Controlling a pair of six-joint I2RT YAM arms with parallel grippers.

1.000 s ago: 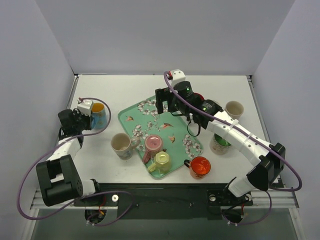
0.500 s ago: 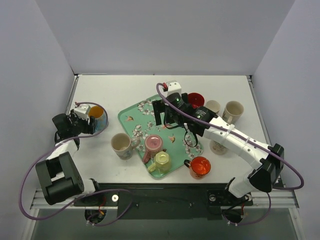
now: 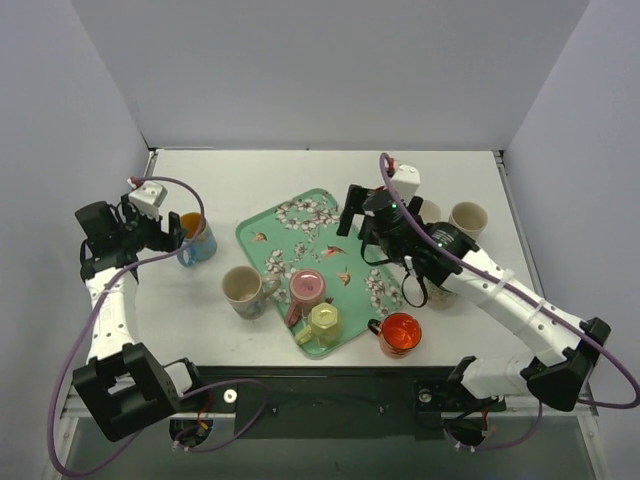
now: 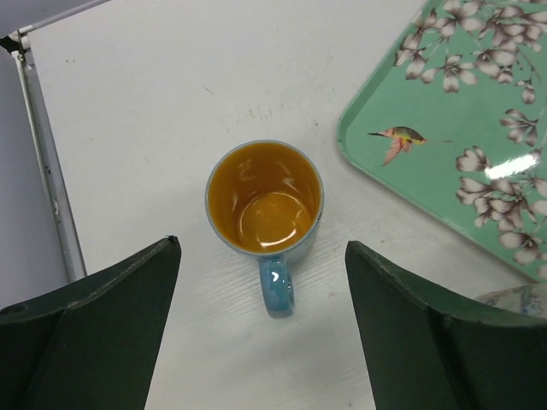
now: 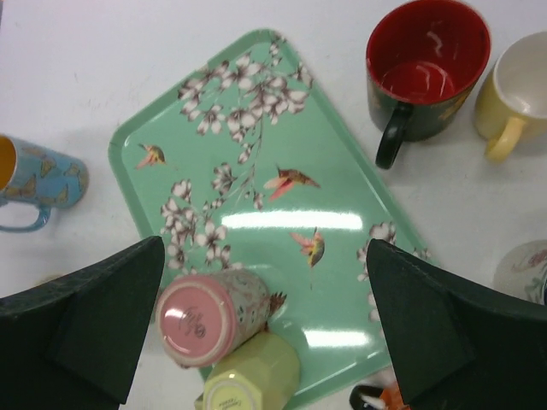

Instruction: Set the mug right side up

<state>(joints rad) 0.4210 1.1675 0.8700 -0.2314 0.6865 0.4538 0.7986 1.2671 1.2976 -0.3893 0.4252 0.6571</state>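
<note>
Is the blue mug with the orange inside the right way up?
Upright. The blue mug points its open mouth up, showing an empty orange inside.

green floral tray (image 3: 285,225) mid-frame in the top view, with a cream mug (image 3: 242,288) just left of it and a red mug (image 3: 400,333) by its lower right corner, both upright.

1. In the left wrist view, the green tray (image 4: 444,162) is running off the edge at 3 o'clock.
2. There, a pale mug rim (image 4: 517,301) is showing only a sliver at 4 o'clock.
3. In the right wrist view, the blue mug (image 5: 38,184) is being cropped at 9 o'clock, and a cream mug (image 5: 521,81) at 2 o'clock.
4. The yellow mug (image 5: 252,380) is being cut off at 6 o'clock.
5. The mark on the pink mug (image 5: 192,320) is reading as an illegible scribble.
</note>
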